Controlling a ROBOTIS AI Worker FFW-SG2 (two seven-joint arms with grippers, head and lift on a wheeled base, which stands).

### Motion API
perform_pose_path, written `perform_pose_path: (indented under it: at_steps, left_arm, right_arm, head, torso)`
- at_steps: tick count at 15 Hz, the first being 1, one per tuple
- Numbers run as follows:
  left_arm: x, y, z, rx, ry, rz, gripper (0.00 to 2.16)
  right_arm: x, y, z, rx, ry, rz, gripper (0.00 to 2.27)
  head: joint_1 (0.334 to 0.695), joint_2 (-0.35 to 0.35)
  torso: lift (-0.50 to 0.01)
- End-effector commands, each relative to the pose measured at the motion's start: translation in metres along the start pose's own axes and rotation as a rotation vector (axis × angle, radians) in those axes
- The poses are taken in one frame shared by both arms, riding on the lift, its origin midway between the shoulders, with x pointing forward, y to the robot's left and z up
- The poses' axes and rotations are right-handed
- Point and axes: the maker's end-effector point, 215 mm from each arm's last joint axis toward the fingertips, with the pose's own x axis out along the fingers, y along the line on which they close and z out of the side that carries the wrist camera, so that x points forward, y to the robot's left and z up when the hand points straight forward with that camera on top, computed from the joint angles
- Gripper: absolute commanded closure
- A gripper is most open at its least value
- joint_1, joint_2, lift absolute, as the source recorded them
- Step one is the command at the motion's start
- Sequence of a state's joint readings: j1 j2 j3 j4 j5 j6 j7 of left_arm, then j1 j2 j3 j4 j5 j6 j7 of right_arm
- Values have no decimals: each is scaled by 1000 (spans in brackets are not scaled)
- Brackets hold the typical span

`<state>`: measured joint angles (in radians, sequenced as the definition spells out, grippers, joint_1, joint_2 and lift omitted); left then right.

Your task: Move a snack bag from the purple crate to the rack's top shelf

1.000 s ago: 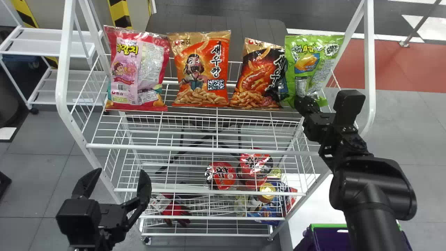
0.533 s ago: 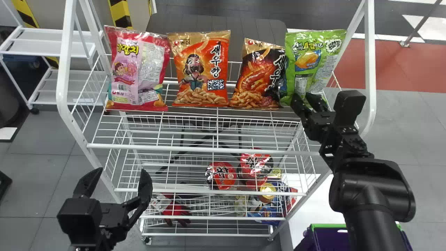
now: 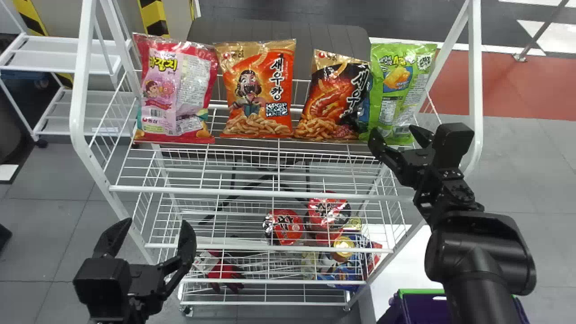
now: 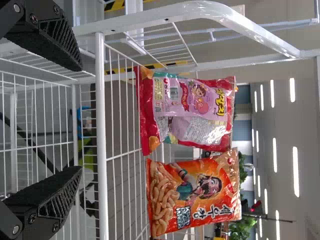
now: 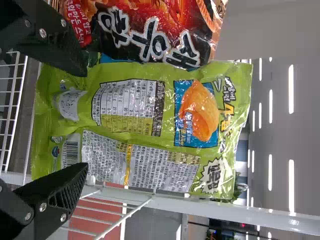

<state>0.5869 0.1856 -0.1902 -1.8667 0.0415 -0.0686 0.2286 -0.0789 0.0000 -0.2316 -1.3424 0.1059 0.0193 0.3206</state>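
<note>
From above and in front, the head view looks forward and down over the white rack (image 3: 77, 90), far enough back to include its lower shelves (image 3: 252, 247). The left wrist view, turned sideways, faces the left part of the top shelf (image 3: 252, 193) from close by, sharing the pink bag (image 3: 157, 99) and orange bag (image 3: 265, 92) with the head view. The right wrist view, also sideways, looks from nearer still at the shelf's right end, sharing the green bag (image 3: 396, 90) and black-and-orange bag (image 3: 326, 101).

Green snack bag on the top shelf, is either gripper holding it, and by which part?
Nothing is held. The right gripper has its jaws apart near the lower end of the green bag; the left gripper is open too.
</note>
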Motion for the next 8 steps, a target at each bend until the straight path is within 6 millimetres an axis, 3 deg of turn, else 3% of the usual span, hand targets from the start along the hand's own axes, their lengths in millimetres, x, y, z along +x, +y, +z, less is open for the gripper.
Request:
perform_pose_path:
  at_steps: [1,8]
  left_arm:
    - [-1,0,-1,0,2,0,117]
    - [-2,-2,4,-2,-7,-3,117]
  right_arm:
    - [-4,1,-2,-2,0,1,205]
    - [-32,15,25,-56,-74,-7,205]
  head:
    - [695,-105]
    - [695,-100]
  torso:
    - [0]
    - [0]
